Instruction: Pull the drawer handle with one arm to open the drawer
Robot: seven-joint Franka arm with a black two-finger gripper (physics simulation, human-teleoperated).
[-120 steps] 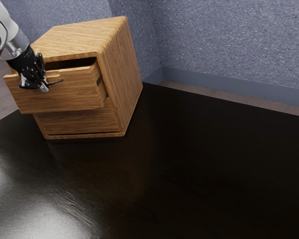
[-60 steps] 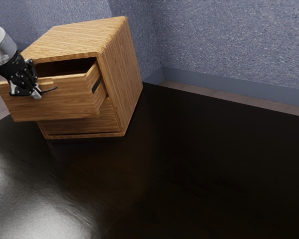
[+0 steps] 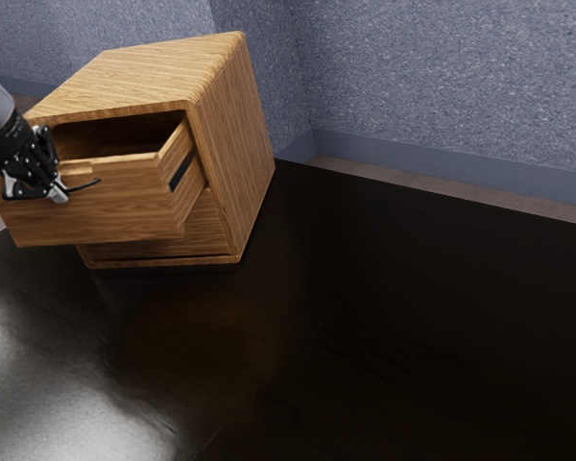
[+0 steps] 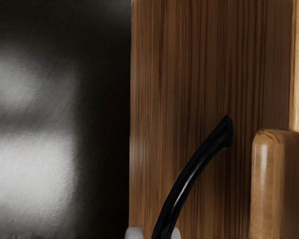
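1 drawer (image 3: pixel 106 204) is standing well out of the cabinet (image 3: pixel 226 115), gripper (image 3: pixel 50 187) is clamping its handle (image 3: pixel 84 182); opening is looking nearly complete

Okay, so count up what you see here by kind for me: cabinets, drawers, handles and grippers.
wooden cabinet: 1
drawers: 2, the upper drawer pulled out, the lower drawer pushed in
black handle: 1
gripper: 1, closed on the black handle
Total: 5
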